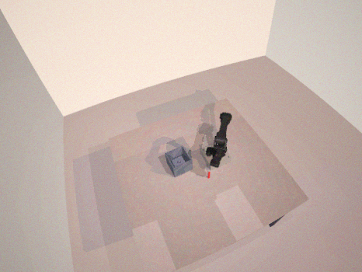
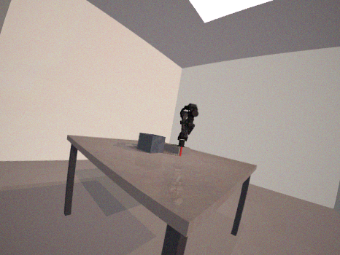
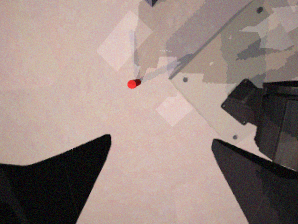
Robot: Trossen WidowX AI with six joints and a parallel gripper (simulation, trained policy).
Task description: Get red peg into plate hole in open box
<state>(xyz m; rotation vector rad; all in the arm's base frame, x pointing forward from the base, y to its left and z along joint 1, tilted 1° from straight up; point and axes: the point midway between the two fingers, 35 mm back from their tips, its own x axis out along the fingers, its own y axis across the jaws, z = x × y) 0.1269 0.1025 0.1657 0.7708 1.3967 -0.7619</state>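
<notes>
Red peg: the red peg (image 1: 209,175) (image 2: 181,151) (image 3: 132,84) stands upright on the tabletop (image 1: 194,217) (image 2: 164,182) (image 3: 155,190), outside the box and well in from the tabletop's nearest corner in the exterior view.
Box: the open box (image 1: 183,168) (image 2: 145,142) sits to the left of the peg in the top and exterior views, apart from it and inside the tabletop's edges.
Box bottom: small and blurred in the top view; the hole is too small to make out clearly.
Arm: the black arm (image 1: 221,141) (image 2: 187,122) (image 3: 282,125) rises beyond the peg in the exterior view, farther from the tabletop's nearest corner.
Base plate: a pale plate (image 3: 200,102) lies flat by the arm's foot, near the peg.
Gripper: the gripper (image 3: 161,141) has its jaws wide apart with nothing between them; in the wrist view the peg shows beyond the fingertips, nearer the left one in that picture.
</notes>
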